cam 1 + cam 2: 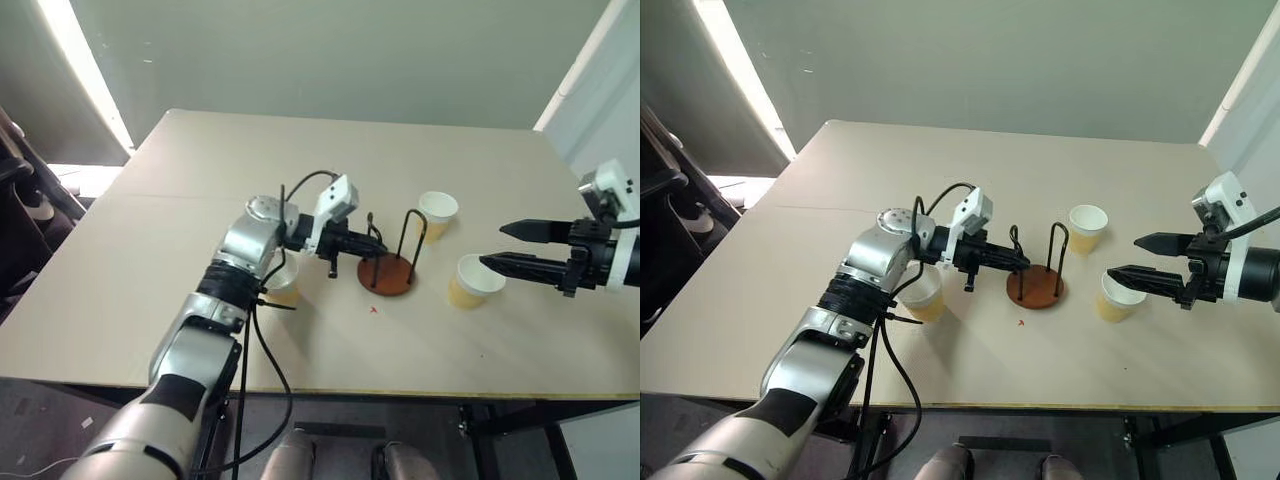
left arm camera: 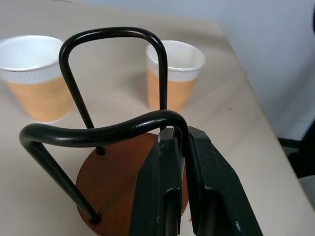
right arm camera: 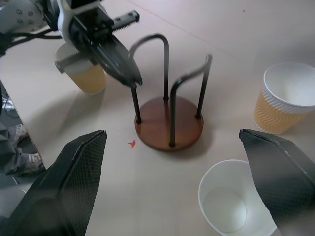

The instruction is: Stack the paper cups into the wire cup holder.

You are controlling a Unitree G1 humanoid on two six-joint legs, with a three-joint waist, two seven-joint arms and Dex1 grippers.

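Left claw pinching the holder's wire; right claw gaping by a cup.

Head view: wire cup holder (image 1: 387, 262) is standing mid-worktop (image 1: 180, 190), three paper cups (image 1: 436, 213) around it. Left wrist: left claw (image 2: 183, 147) is clamping the stiff loop. Right wrist: right claw (image 3: 172, 184) is hanging apart; cups look light, crushable, best gripped gently mid-wall.

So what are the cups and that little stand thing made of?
The cups look like paper: ribbed tan outside, plain white inside, with a rolled white rim. The stand seems to have a wooden base, a reddish-brown matte disc, though it could be painted. Its loops look like bent metal wire coated glossy black, since they shine a little.
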